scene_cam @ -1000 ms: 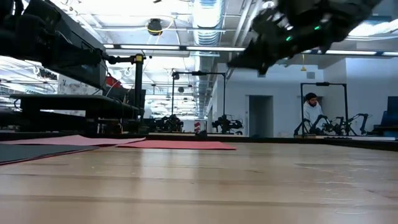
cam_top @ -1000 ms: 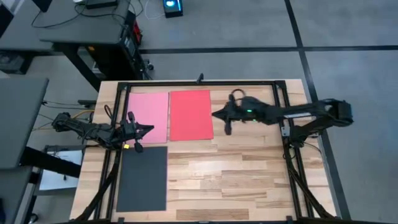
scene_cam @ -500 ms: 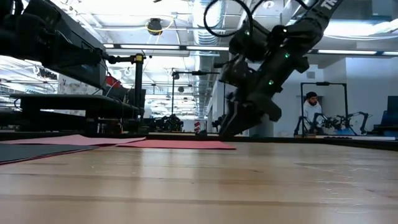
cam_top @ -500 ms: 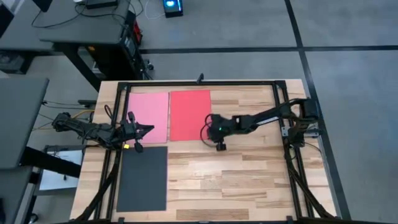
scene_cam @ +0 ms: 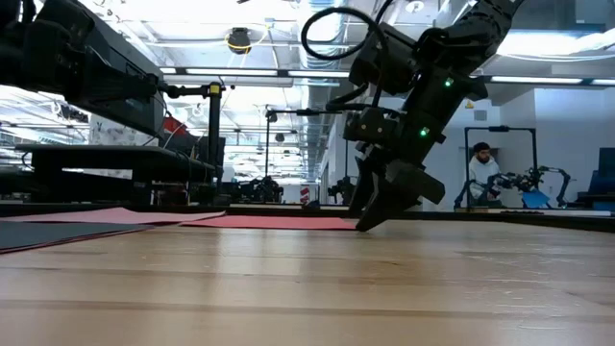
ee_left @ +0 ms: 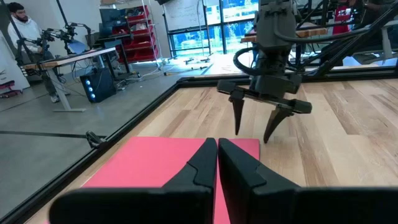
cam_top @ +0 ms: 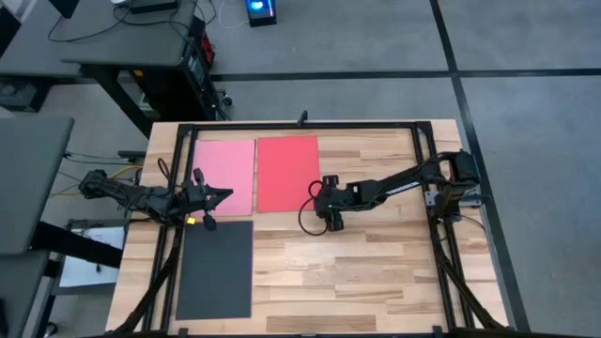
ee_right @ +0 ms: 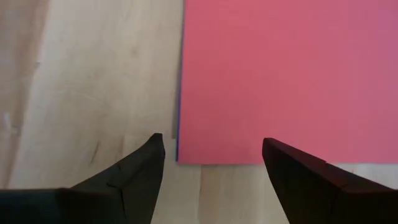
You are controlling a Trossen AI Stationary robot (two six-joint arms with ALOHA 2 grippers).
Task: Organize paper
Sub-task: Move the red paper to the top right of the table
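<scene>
I've brought my right gripper (cam_top: pixel 326 210) in from the far right and down to the near right corner of the flat red paper sheet (cam_top: pixel 287 174); a second ago it hung high over bare wood with its fingers clenched. Now the fingers (ee_left: pixel 239 116) are spread wide, tips pointing down just above the light wooden table (cam_top: pixel 376 272), straddling that corner without grasping anything. In the right wrist view a thin blue line (ee_right: pixel 178 124) shows along the red sheet's edge, so I judge another sheet may lie hidden under it.

The papers have not moved: the pink rectangular sheet (cam_top: pixel 223 175) lies just left of the red one at the far side, and the dark grey sheet (cam_top: pixel 215 268) sits near the front left. My left gripper (cam_top: pixel 208 198) waits clenched and empty over the pink sheet's near edge.

I read this as the set-up for pinching the red corner.
</scene>
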